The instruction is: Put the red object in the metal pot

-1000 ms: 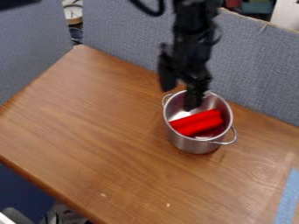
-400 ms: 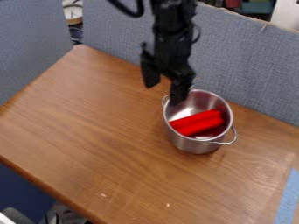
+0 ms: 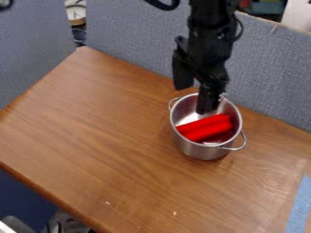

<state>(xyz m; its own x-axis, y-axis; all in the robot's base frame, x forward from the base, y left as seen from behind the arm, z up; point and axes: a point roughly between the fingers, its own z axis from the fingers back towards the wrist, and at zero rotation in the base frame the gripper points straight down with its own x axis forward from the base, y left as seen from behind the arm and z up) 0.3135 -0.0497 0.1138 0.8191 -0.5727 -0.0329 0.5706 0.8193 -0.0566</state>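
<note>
Wooden table (image 3: 85,118), blue-grey partition (image 3: 134,36) behind, metal pot (image 3: 206,144) on table

One metal pot (image 3: 206,132), one red object (image 3: 213,126) inside it, one gripper (image 3: 202,89) – all on one wooden table (image 3: 85,127).

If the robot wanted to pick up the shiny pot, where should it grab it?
Probably the rim of the pot, from straight above, one finger inside the wall and one outside. The pot stands upright with its open top facing up. The back-left rim looks freest: the red object lies inside toward the front, and the loop handle on the right looks small for the open gripper.
</note>
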